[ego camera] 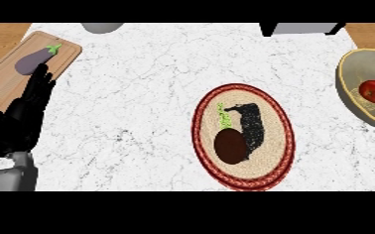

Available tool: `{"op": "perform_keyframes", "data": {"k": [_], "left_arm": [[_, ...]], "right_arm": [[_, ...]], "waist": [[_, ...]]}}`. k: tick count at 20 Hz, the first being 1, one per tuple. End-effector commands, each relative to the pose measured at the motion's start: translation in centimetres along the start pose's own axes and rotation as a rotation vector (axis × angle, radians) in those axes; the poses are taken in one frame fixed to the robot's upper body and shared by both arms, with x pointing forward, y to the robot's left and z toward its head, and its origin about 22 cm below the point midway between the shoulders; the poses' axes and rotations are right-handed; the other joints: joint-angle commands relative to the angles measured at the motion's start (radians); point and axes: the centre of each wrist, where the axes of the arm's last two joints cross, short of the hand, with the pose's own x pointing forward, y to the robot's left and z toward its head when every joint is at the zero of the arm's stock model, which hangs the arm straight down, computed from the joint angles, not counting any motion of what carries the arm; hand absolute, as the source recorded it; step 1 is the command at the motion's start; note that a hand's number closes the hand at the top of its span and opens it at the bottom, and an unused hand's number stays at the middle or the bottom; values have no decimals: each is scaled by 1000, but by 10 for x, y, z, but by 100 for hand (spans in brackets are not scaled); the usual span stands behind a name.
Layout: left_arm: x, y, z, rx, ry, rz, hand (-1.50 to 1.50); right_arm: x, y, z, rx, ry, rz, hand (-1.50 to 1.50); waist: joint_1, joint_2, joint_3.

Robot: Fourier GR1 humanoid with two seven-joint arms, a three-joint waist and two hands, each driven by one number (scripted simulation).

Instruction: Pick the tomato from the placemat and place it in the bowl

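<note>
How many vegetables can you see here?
2: an eggplant on the wooden board at the left, and a tomato in the bowl at the right edge.

No text, label, brand, number or sign can be read anywhere in the head view.

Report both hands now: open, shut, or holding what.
Left hand: open, fingers straight, resting at the view's left edge, holding nothing.
Right hand: not in view.
</note>
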Motion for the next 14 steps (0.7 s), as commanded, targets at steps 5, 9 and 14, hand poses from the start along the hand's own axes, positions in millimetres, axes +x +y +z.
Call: {"op": "perform_keyframes", "data": {"k": [5,9,14], "left_arm": [[13,4,-2,-3,-10,-2,0],[13,-19,6,-13,-25,-5,0],[4,-4,5,-17,-26,5,0]], "right_arm": [[-53,-110,42,7,-21,-78,-150],[-50,-156,58,66,-39,-150,-150],[-51,-187,93,77,-100,-187,-150]], "waist": [[-4,1,-1],[12,4,0],[23,7,0]]}}
